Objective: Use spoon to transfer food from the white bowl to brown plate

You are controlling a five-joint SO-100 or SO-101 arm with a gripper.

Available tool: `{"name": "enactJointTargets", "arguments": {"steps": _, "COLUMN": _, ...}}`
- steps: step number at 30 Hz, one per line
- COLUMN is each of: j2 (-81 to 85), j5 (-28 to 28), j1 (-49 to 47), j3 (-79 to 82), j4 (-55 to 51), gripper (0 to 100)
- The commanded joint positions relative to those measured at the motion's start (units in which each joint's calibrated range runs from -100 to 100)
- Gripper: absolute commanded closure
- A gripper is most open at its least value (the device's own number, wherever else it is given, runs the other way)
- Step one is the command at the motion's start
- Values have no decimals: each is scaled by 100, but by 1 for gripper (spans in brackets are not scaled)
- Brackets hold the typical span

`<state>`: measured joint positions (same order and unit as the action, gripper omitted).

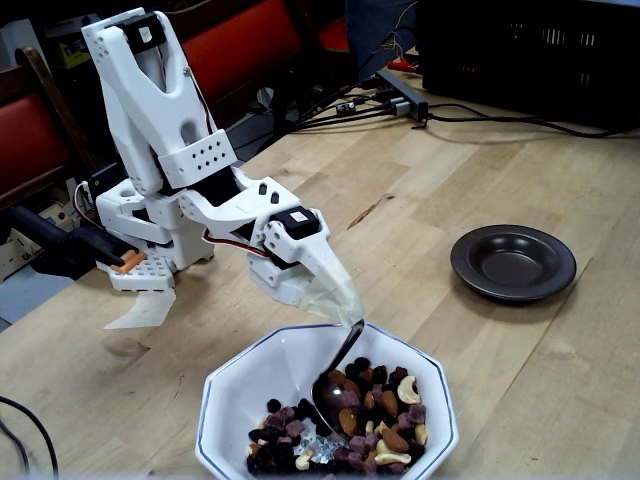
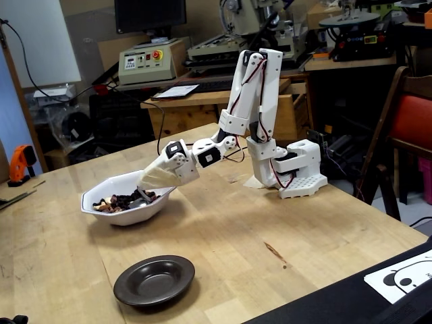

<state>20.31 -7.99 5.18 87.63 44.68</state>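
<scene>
Reaching down from its white base at the left of a fixed view, the arm (image 1: 170,150) angles toward the white bowl (image 1: 235,385), which sits at the bottom of that view on the wooden table (image 1: 420,200). The gripper (image 1: 345,318) hangs just over the bowl's far rim, its pale fingers closed on the thin handle of the spoon (image 1: 335,385). The spoon slants down and to the left into the bowl, and its oval end is sunk among the food (image 1: 385,420), a heap of almonds, cashews, dark raisins and purplish cubes that fills the right and lower part of the bowl, while the left inner wall is bare. Further right, well apart from the bowl, the brown plate (image 1: 513,263) lies flat on the table with nothing in it. In the other fixed view the order is different: the white bowl (image 2: 101,209) is at the left with the gripper (image 2: 145,191) dipped into its right side, the brown plate (image 2: 154,280) lies nearer the camera below it, and the arm's base (image 2: 297,169) stands to the right.
</scene>
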Motion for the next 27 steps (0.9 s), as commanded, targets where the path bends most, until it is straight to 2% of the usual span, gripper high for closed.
{"name": "enactJointTargets", "arguments": {"steps": 1, "j2": 53, "j5": 230, "j1": -118, "j3": -125, "j4": 6, "gripper": 97}}
{"name": "enactJointTargets", "arguments": {"steps": 15, "j2": 156, "j5": 757, "j1": -118, "j3": -134, "j4": 22, "gripper": 97}}
{"name": "enactJointTargets", "arguments": {"steps": 27, "j2": 1174, "j5": 825, "j1": -118, "j3": -125, "j4": 22, "gripper": 97}}
